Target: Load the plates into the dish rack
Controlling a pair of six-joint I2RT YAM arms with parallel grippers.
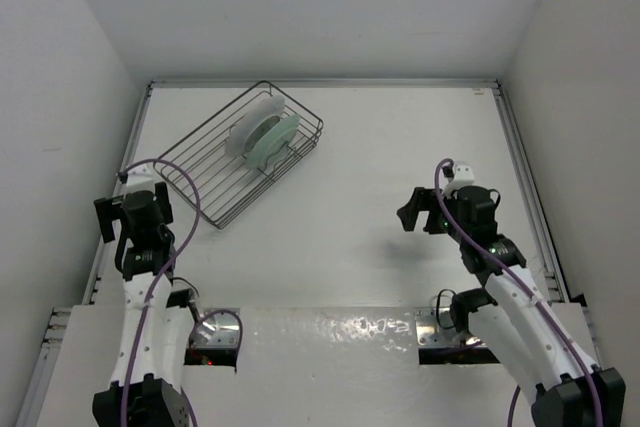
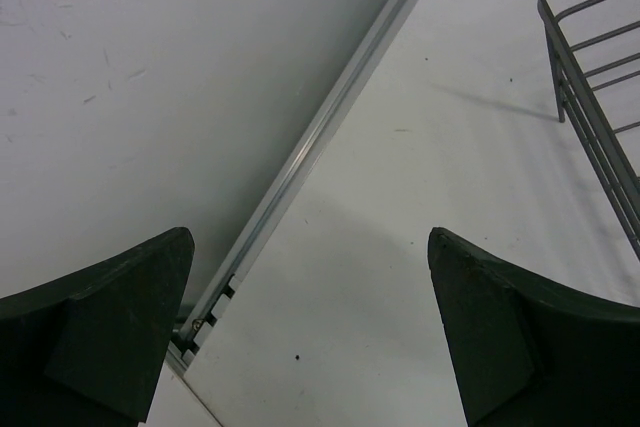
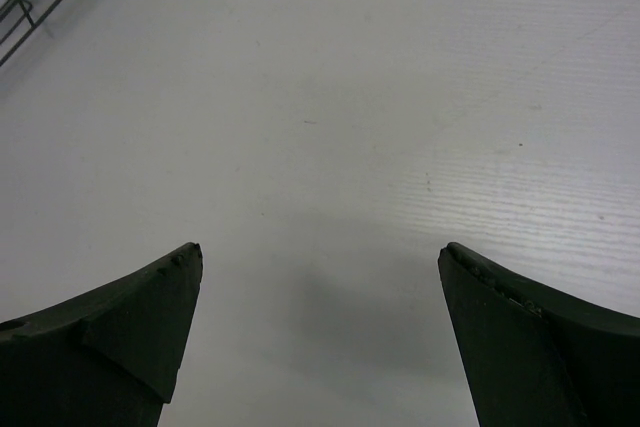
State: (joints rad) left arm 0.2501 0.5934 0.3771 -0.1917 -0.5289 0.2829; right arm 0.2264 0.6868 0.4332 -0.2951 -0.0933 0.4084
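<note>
The dark wire dish rack (image 1: 225, 182) sits at the back left of the table, turned diagonally. Two plates stand on edge inside it near its far end: the larger one with its white underside showing (image 1: 249, 128) and the pale mint-green one (image 1: 276, 142) beside it. My left gripper (image 1: 110, 217) is open and empty near the table's left edge, just left of the rack. A corner of the rack shows in the left wrist view (image 2: 590, 117). My right gripper (image 1: 408, 213) is open and empty over bare table at the right. A rack corner shows in the right wrist view (image 3: 30, 2).
A metal rail (image 2: 330, 127) runs along the table's left edge against the white wall. White walls enclose the table at the back and both sides. A mounting plate (image 1: 330, 332) spans the near edge between the arm bases.
</note>
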